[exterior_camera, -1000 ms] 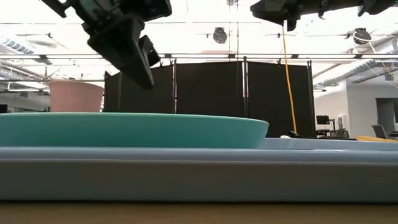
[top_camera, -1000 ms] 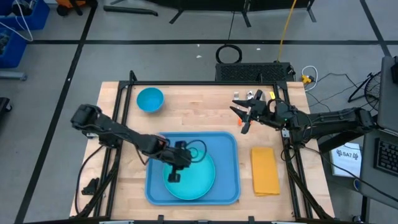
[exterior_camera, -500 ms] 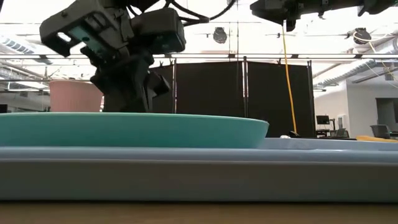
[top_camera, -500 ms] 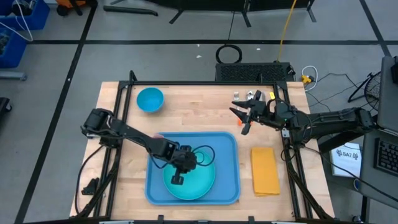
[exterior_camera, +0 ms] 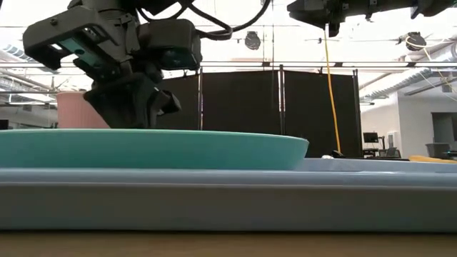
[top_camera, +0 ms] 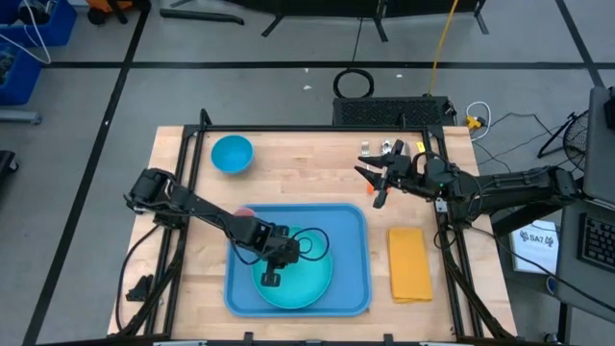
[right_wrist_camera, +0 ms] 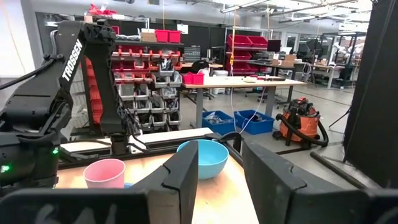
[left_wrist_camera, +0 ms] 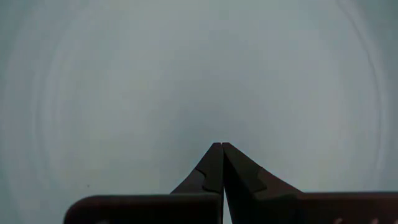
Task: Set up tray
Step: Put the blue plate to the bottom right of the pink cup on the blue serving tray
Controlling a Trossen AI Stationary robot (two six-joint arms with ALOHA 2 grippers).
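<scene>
A round turquoise plate (top_camera: pixel 300 274) is seen near the table's (top_camera: pixel 298 178) front edge. A blue bowl (top_camera: pixel 232 154) is placed well behind the plate, toward the table's far left corner. A pink cup (right_wrist_camera: pixel 104 172) is seen at the tray's back left corner. A folded yellow-orange napkin (top_camera: pixel 409 262) is laid flat to the plate's right, well apart from it.

Blue tray (exterior_camera: pixel 228 196) fills foreground on bench. Turquoise plate (exterior_camera: pixel 153 150) rests in tray. Left gripper (exterior_camera: pixel 125 107) low over plate, tips hidden behind rim. Pink cup (exterior_camera: pixel 75 111) behind plate. Black screen (exterior_camera: pixel 285 114) beyond tray.
</scene>
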